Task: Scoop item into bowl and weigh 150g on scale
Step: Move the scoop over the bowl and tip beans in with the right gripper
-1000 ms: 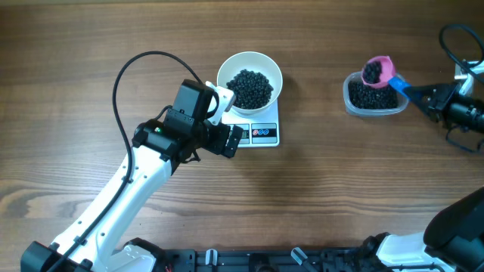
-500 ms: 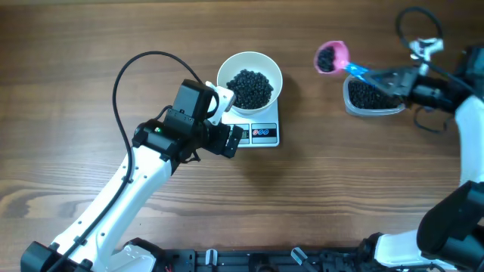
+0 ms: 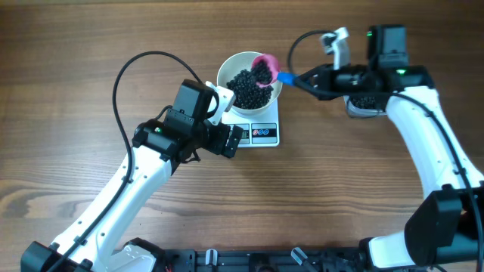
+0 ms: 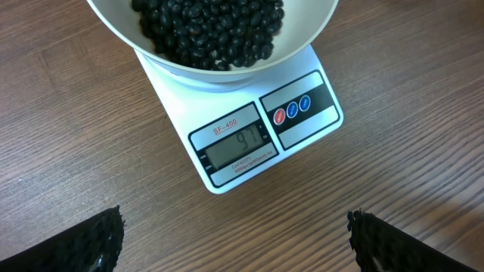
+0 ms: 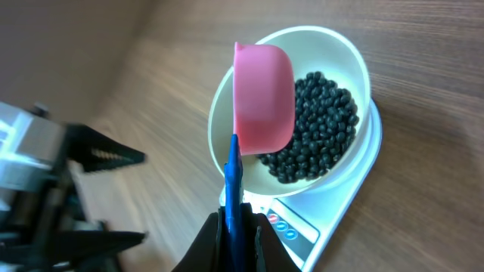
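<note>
- Overhead: right tool is clamped shut on the pink scoop, which is tipped over the bowl just ahead of it. The bowl sits on the scale with beans heaped inside. Left tool gapes wide and holds nothing, with the scale just ahead. The clear tub lies behind the right tool.
- Left wrist: the display seems to read 97, short of 150, so I'd say more scooping is left. The beans are glossy, round and black, the bowl is smooth white, and the table is wood-grain.
- Right wrist: a thin blue handle is pinched between the jaws. The smooth plastic scoop shows its back, mouth up, with beans still in it.
</note>
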Robot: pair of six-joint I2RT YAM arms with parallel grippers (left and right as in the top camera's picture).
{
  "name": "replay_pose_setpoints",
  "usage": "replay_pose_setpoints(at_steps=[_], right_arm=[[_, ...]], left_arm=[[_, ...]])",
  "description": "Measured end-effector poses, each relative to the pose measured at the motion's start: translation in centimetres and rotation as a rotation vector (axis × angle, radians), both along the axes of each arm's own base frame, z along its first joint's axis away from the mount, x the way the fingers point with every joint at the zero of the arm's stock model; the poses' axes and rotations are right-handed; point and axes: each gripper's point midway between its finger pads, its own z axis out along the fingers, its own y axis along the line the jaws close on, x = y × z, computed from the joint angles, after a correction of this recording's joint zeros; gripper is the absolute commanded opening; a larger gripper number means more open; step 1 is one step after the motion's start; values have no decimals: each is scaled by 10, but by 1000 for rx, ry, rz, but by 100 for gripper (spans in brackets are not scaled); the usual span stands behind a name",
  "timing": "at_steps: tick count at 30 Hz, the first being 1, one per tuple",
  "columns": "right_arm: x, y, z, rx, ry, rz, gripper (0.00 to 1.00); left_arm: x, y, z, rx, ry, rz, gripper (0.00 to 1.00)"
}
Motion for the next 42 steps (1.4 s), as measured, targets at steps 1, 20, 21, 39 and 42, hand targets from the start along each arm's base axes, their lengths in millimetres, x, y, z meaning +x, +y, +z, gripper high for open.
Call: replay_pose_setpoints(at_steps=[1,20,21,39,42], right_arm=[[-1,6,-3,-33,-17,17,4],[20,40,-18,-450,-389,125,4],[22,42,-16,-460,-411,124,4],[28,40,-6,-516,-491,120,4],[28,35,-3,-540,-497,110,4]], left_arm=[[0,0,0,0,0,0,100],[0,0,0,0,0,0,100],[0,0,0,0,0,0,100],[0,0,0,0,0,0,100],[0,0,0,0,0,0,100]])
